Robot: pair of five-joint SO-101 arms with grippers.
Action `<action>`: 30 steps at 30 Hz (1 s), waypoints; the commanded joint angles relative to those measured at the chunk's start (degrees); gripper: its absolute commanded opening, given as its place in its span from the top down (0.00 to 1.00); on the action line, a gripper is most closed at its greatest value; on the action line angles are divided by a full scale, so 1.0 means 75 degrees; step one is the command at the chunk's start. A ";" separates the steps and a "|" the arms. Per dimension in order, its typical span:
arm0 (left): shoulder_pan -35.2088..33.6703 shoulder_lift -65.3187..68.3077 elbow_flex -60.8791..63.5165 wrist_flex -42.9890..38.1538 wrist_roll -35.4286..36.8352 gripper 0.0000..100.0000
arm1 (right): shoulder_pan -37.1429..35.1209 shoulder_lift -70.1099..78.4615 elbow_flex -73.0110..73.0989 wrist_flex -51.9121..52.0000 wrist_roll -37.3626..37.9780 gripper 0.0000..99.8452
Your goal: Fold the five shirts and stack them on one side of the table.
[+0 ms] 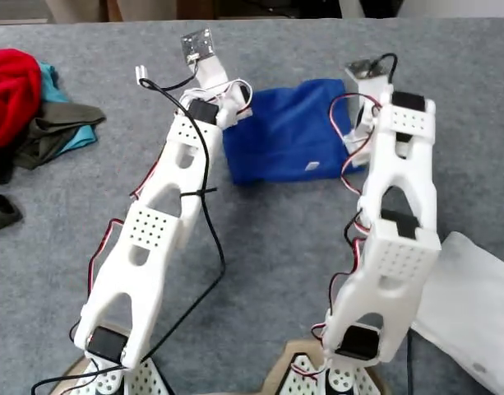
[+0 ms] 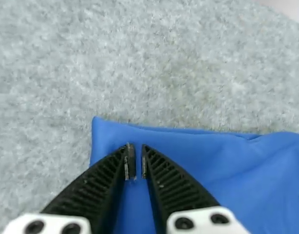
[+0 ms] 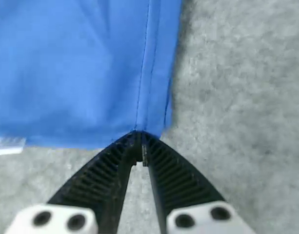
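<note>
A blue shirt (image 1: 288, 132) lies folded into a rectangle on the grey table, past the middle. In the left wrist view my left gripper (image 2: 135, 163) sits just inside one corner of the blue shirt (image 2: 212, 165). Its fingers are nearly together with blue cloth in the thin slit between them. At the opposite side, my right gripper (image 3: 139, 144) is shut on the hemmed edge of the blue shirt (image 3: 76, 68), where the stitched seam runs into the fingertips. Both arms reach out over the table to the shirt's two sides.
A heap of shirts lies at the far left: a red one (image 1: 11, 86), a teal one (image 1: 62, 115) and dark olive ones (image 1: 46, 136). A white shirt (image 1: 469, 304) lies at the near right. Bare grey carpet (image 1: 284, 230) stretches between the arms.
</note>
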 commanded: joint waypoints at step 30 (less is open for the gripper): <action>-0.0492 -0.0123 -0.1125 -0.0363 -0.1536 0.98 | 0.0205 0.0346 -0.3370 0.1383 0.0176 0.99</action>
